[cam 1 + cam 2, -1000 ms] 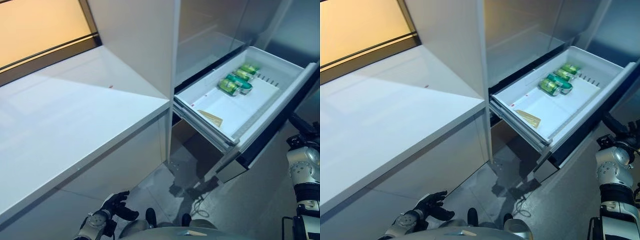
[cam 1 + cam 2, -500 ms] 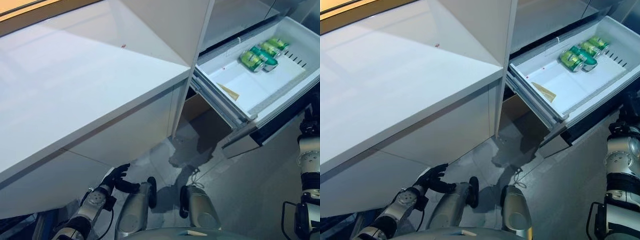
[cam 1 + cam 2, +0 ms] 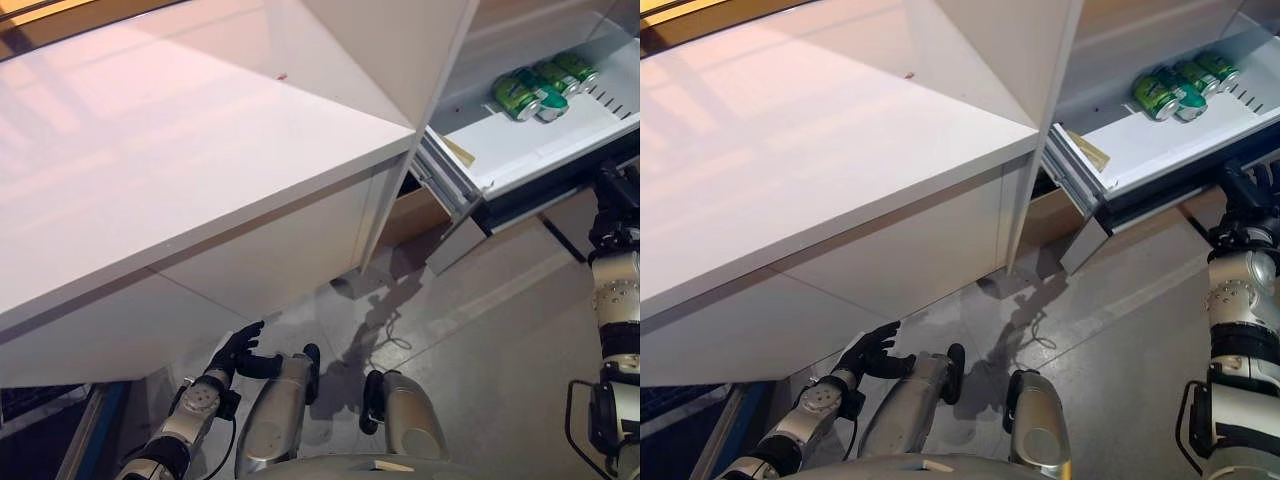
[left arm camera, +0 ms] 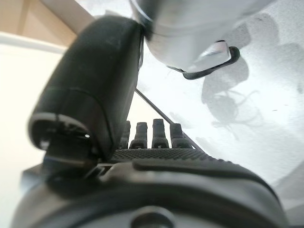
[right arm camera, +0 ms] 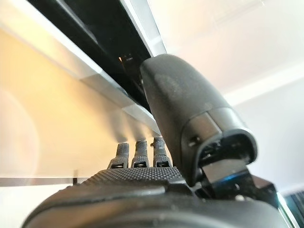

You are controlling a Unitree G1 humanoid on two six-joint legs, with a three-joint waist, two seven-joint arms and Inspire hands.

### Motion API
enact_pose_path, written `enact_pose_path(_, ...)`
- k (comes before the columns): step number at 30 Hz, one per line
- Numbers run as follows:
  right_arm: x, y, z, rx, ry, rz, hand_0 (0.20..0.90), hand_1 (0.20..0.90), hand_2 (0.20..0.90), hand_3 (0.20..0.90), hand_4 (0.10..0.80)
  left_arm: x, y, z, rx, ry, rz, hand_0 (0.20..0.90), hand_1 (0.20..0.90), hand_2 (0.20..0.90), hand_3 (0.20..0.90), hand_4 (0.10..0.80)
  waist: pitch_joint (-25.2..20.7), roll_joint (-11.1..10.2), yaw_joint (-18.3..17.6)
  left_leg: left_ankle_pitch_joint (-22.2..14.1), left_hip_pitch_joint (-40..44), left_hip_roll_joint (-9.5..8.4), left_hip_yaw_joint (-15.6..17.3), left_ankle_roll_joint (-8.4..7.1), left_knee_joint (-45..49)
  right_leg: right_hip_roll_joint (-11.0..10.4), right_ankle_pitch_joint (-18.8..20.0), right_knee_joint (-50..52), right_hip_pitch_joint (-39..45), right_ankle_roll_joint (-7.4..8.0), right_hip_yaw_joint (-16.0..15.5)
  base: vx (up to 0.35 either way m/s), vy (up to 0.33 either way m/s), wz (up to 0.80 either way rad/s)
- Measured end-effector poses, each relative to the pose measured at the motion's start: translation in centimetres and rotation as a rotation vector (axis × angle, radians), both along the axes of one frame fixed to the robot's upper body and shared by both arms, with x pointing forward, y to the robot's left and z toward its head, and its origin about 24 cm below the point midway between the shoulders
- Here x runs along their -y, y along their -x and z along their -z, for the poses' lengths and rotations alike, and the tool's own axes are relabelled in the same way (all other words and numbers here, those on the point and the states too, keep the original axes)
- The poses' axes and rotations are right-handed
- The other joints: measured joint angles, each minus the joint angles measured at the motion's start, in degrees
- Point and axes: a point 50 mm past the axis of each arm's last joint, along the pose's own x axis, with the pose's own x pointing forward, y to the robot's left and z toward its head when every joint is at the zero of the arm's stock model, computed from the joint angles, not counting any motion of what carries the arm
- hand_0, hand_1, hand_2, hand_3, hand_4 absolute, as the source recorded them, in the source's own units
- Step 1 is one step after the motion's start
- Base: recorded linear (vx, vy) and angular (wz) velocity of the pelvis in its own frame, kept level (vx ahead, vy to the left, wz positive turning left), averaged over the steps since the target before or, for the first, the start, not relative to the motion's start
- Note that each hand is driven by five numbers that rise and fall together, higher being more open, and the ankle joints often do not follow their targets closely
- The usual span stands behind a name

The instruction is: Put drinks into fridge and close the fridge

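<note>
Several green drink cans [image 3: 530, 90] lie side by side at the back of the white fridge drawer [image 3: 545, 150], which stands partly pulled out at the upper right. My right hand [image 3: 1245, 195] is up against the drawer's dark front panel [image 3: 530, 200]. In the right wrist view its fingers [image 5: 137, 154] are straight and hold nothing. My left hand [image 3: 237, 352] hangs low near the floor at the lower left, away from the drawer. Its fingers [image 4: 152, 135] are relaxed and empty.
A long white counter [image 3: 200, 150] fills the left and middle. A tall white cabinet panel [image 3: 400, 50] stands between it and the fridge. A brown card [image 3: 1090, 152] lies in the drawer's near end. Grey floor [image 3: 480, 340] lies below the drawer.
The camera has swung down and left. The drawer has slid partway in, its brown card now by the fridge's edge. My right hand has come up to the drawer front.
</note>
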Motion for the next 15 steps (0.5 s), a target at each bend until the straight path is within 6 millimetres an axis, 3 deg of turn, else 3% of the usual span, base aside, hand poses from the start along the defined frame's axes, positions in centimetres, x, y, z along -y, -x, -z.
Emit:
enact_pose_path(7, -2.0, -2.1, -0.7, -0.058, 0.063, -0.085, 0.900, 0.900, 0.900, 0.900, 0.800, -1.0, 3.9, 2.0, -0.143, -0.024, -0.032, 0.900, 0.900, 0.900, 0.900, 0.800, 0.83, 0.26, 3.56, 1.53, 1.44, -0.76, -2.47, -0.39, -2.38, -0.61, -0.16, -1.23, 2.20, -0.24, -2.70, 0.037, 0.020, 0.21)
enact_pose_path(12, -3.6, -2.8, 0.2, -0.116, 0.086, -0.180, 0.900, 0.900, 0.900, 0.900, 0.800, -1.1, 5.1, 2.4, -0.177, -0.032, -0.022, 0.900, 0.900, 0.900, 0.900, 0.800, 1.04, -0.09, 6.30, 2.48, 3.47, -1.27, -3.73, 0.02, -4.87, -1.16, -0.32, -3.18, 4.52, -0.46, -4.03, 0.020, -0.020, 0.18)
enact_pose_path(15, -3.7, -2.9, 0.5, -0.113, 0.069, -0.170, 0.900, 0.900, 0.900, 0.900, 0.800, -1.1, 5.6, 2.5, -0.191, -0.039, -0.007, 0.900, 0.900, 0.900, 0.900, 0.800, 1.22, -0.43, 6.00, 2.90, 4.35, -1.25, -3.47, 0.30, -5.91, -1.09, -0.03, -4.19, 5.30, 0.02, -3.91, -0.022, -0.050, 0.00)
